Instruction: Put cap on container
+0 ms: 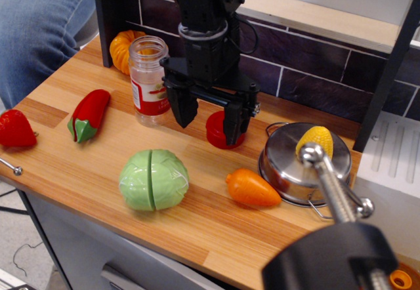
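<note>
The gripper hung low over the wooden counter, jaws spread wide and holding nothing. The red cap sat on the wood, partly hidden by the right finger, so the spread looked set to straddle it. The jar stood upright just to the left, mouth open and waiting, close enough for a short carry. Cabbage, carrot and pot lay nearer the front, clear of that path.
</note>
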